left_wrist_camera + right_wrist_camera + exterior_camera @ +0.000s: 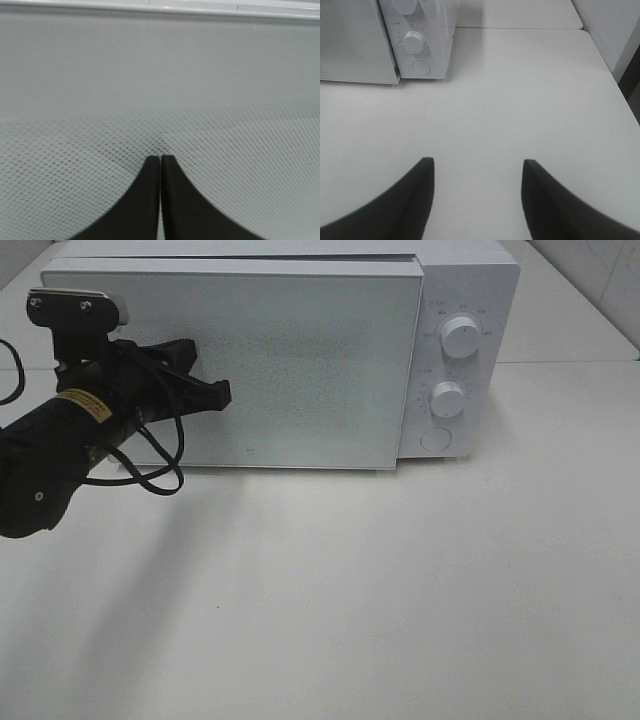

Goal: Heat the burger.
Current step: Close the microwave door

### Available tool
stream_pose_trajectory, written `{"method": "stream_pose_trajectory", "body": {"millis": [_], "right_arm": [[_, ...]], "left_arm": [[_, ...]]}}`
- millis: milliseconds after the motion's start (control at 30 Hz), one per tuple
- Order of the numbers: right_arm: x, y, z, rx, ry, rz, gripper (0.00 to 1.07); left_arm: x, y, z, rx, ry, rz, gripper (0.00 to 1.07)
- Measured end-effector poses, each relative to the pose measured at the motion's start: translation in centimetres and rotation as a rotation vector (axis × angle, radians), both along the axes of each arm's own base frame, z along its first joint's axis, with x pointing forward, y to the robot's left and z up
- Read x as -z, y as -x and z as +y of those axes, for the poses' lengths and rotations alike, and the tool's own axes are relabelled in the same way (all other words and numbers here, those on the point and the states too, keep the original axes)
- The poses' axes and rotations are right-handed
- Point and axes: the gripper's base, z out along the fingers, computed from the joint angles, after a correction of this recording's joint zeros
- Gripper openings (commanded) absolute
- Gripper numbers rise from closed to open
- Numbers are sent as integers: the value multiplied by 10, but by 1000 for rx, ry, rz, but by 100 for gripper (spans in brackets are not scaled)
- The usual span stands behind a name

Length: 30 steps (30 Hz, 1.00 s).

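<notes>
Closure of the door (300, 370) looks like the step in hand. In the high view the microwave (470, 300) sits at 12 o'clock on the table (400, 590). The door's free edge, toward 3 o'clock, seems to stand a little proud of the control panel, so it is probably not latched.

The left gripper (222, 393) has its jaws pressed together and holds nothing. The wrist view shows the joined tips at, or just short of, the dotted door mesh. It meets the door on the 9 o'clock side, which is judged to be the hinge side.

The burger appears in no view. It is most likely inside, behind the door, but the mesh hides the interior and this cannot be confirmed.

A good finish would be a slow, square push straight toward 12 o'clock. The contact would work better nearer the free edge, where less force should seat the latch. The microwave looks light, so a hard shove could slide it back on the smooth table.

The right gripper (477, 161) hangs with its jaws apart and empty over bare table, at about 5 o'clock from the controls. It would have to move a good way to turn the lower knob (447, 398) once the door is latched. The upper knob (460, 337) sits above it.
</notes>
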Motion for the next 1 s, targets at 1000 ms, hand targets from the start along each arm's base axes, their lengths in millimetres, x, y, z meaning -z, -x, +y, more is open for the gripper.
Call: {"method": "stream_pose_trajectory", "body": {"millis": [1000], "right_arm": [[0,0,0,0,0,0,47]], "left_arm": [[3,-18,-29,90,-90,2,0]]}}
